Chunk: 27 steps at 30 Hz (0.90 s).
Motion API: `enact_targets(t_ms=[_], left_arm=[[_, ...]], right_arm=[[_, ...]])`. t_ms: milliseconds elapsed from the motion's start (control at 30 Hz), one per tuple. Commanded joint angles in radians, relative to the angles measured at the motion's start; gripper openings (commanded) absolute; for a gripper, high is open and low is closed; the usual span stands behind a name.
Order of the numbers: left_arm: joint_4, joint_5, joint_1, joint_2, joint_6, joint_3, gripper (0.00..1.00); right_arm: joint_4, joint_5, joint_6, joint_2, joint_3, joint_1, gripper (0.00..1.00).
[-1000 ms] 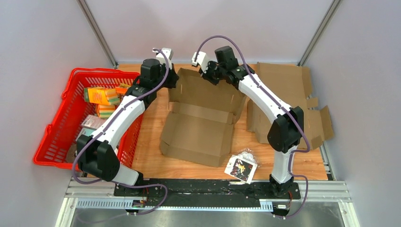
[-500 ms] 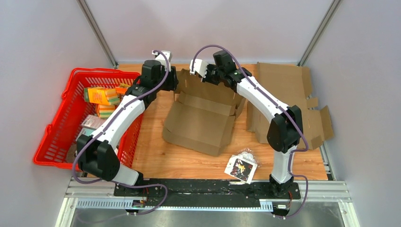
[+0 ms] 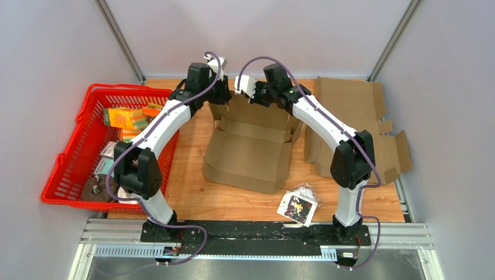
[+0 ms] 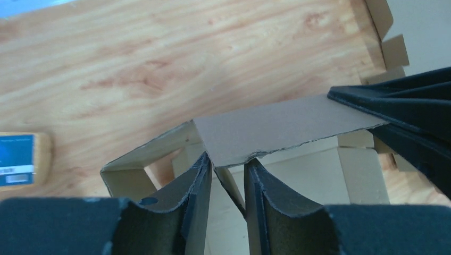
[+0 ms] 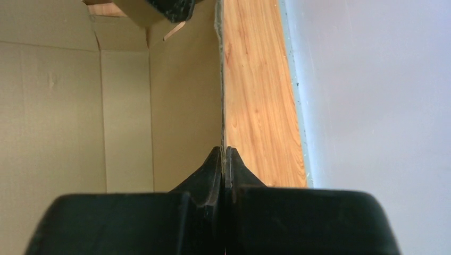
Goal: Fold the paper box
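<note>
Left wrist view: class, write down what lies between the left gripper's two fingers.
A thin cardboard edge of the paper box sits in the gap of the left gripper, whose fingers stand open. The left wrist view shows it.

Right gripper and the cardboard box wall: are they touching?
Touching. The right wrist view shows the right gripper closed on the thin edge of the box wall.

Plain grey walls close the wooden tabletop at 9, 12 and 3 o'clock. Metal posts rise at 11 and 1 o'clock, and an aluminium rail runs at 6 o'clock.
</note>
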Motion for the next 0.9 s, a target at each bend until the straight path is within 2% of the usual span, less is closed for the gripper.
enact_targets(t_ms=[0,67,100,133,167,400,567,633,700,867], left_arm=[[0.114,0.159,-0.005,-0.005,-0.101,-0.044,0.36],[0.158,0.185,-0.005,-0.013,-0.159,-0.064,0.41],[0.231,0.208,-0.005,-0.016,-0.186,-0.091,0.44],[0.267,0.214,-0.005,-0.021,-0.241,-0.104,0.51],[0.299,0.217,-0.005,-0.022,-0.266,-0.116,0.53],[0.615,0.169,-0.005,-0.024,-0.476,-0.206,0.49],[0.924,0.18,-0.005,0.004,-0.703,-0.297,0.55],[0.915,0.233,-0.005,0.008,-0.688,-0.282,0.57],[0.786,0.225,-0.005,-0.025,-0.627,-0.303,0.57],[0.547,0.165,-0.005,-0.26,-0.333,-0.449,0.58]], right_arm=[[0.089,-0.09,0.07,-0.078,-0.021,0.004,0.0],[0.098,-0.107,0.091,-0.081,-0.024,0.004,0.0],[0.11,-0.128,0.1,-0.086,-0.035,0.004,0.0],[0.121,-0.137,0.117,-0.093,-0.042,0.002,0.0],[0.132,-0.145,0.128,-0.1,-0.053,0.004,0.0],[0.141,-0.222,0.15,-0.132,-0.092,0.007,0.0],[0.137,-0.263,0.189,-0.126,-0.093,0.007,0.0],[0.173,-0.286,0.278,-0.123,-0.092,-0.016,0.0],[0.19,-0.28,0.341,-0.124,-0.088,-0.045,0.0],[0.111,-0.268,0.303,-0.118,-0.069,-0.077,0.0]])
